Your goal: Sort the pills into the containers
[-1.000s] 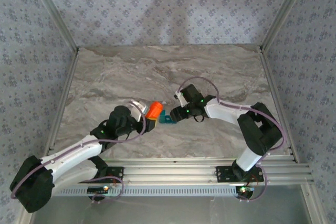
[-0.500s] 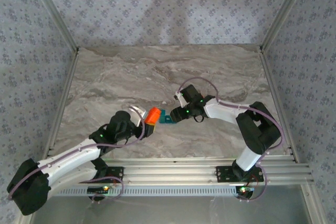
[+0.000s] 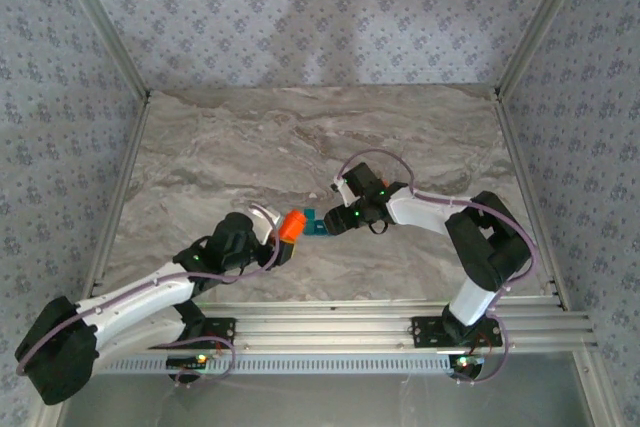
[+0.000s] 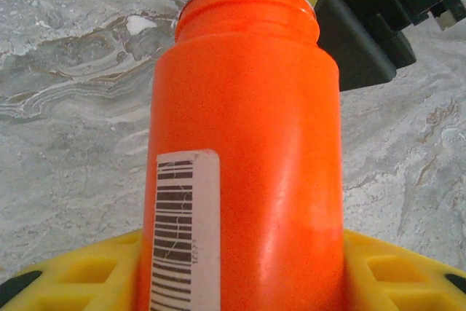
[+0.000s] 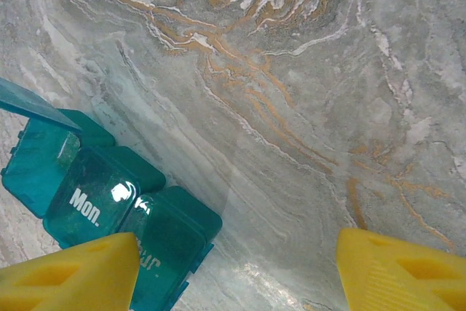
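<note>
The left tool [image 4: 240,282] is clamped on an orange bottle [image 4: 247,143]: its yellow fingers [image 4: 80,274] press the body from both sides near the base, and a white barcode label [image 4: 182,231] faces the wrist camera. The bottle's necked end points away from the wrist, toward the black body of the right tool [image 4: 378,12], which sits just beyond it. From above, the bottle [image 3: 292,227] is near the middle of the marble worktop [image 3: 250,137], and the containers [image 3: 318,224] lie just beside its far end; whether the two touch cannot be told. The right tool [image 3: 332,219] reaches in from the other side, directly beside the containers. In the right wrist view the containers [image 5: 102,187] are a teal strip of square compartments lying flat on the worktop. The middle lid [image 5: 91,198] reads "Mon." and is down, while the lid of the end compartment [image 5: 29,103] stands raised. The right tool [image 5: 237,274] is wide, gripping nothing. One yellow finger [image 5: 73,274] sits over the strip's near end, and the other is well apart, with bare marble between them.
</note>
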Controlling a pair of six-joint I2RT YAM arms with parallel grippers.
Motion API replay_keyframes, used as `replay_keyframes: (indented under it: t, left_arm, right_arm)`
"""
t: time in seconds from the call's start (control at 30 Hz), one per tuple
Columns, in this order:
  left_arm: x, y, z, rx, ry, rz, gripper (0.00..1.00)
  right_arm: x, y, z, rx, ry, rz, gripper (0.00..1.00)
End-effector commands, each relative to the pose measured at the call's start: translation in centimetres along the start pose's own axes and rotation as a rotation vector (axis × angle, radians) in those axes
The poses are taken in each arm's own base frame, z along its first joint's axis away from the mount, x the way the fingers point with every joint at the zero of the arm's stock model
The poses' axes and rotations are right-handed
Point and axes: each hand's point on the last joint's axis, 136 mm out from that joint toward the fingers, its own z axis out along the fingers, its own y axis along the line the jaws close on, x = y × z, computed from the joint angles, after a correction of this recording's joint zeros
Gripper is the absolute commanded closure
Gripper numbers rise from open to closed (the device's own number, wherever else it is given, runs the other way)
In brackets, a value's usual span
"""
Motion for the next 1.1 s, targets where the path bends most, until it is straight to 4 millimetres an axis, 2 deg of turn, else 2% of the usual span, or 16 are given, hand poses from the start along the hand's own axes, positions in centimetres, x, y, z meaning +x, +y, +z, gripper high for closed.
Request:
replay_keyframes:
  t: [0.0,0.5,1.07]
  left_arm:
    - [0.2,0.0,0.3,-0.007,0.015,-0.008,1.0]
    - [1.0,0.1,2.1,-0.016,0.13,0.008,1.0]
    - [1.0,0.2,2.9,-0.037,0.225,0.023,1.0]
  right_arm:
    - [0.5,0.1,0.4,-0.014,0.023,0.013,0.27]
    - [1.0,-0.6,0.8,-0.005,0.041,0.042,0.27]
    - [1.2,-0.8,0.9,-0.008,0.049,0.057,0.28]
